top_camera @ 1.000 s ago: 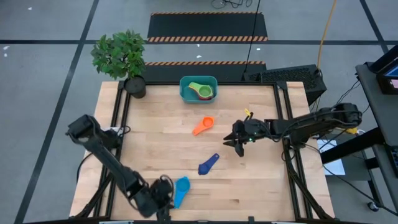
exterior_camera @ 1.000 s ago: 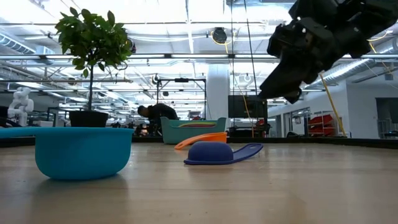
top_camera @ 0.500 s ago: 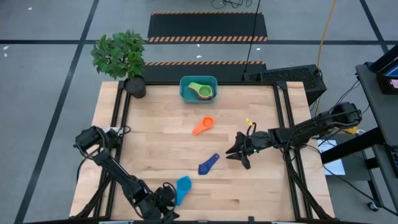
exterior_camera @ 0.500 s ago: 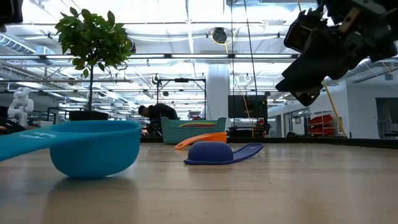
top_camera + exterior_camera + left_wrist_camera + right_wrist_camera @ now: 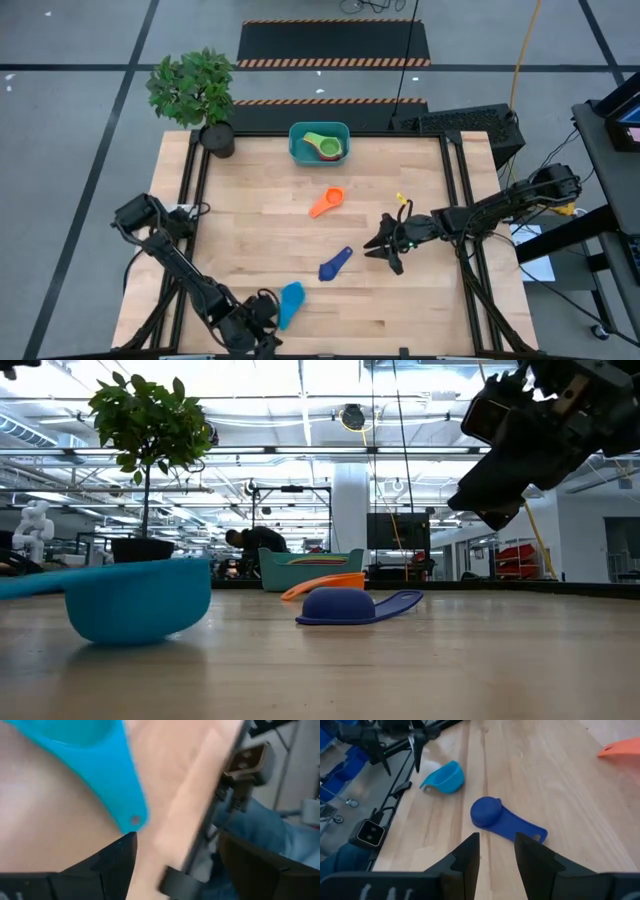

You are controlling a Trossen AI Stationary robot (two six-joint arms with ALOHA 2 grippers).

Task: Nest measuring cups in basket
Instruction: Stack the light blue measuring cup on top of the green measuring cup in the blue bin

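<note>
A light blue measuring cup (image 5: 290,303) rests tipped on its round bottom near the table's front edge; its flat handle (image 5: 131,810) points at my left gripper (image 5: 177,840). That gripper is open, and the handle's free end lies just ahead of one fingertip; I cannot tell whether they touch. A dark blue cup (image 5: 335,263) lies upside down mid-table, with an orange cup (image 5: 327,202) beyond it. The teal basket (image 5: 300,150) at the far edge holds green, yellow and red cups. My right gripper (image 5: 380,250) hovers right of the dark blue cup (image 5: 487,812) with a narrow empty gap.
A black pot with a green plant (image 5: 217,138) stands at the far left corner beside the basket. Bare wood lies between the cups. The table's front edge and frame rail (image 5: 200,830) run right beside my left gripper.
My right gripper has moved toward the table's near edge, ending beside the dark blue cup, then held still. The light blue cup stood level a second ago; it has since rocked and now sits tipped on its bottom in the same spot.
</note>
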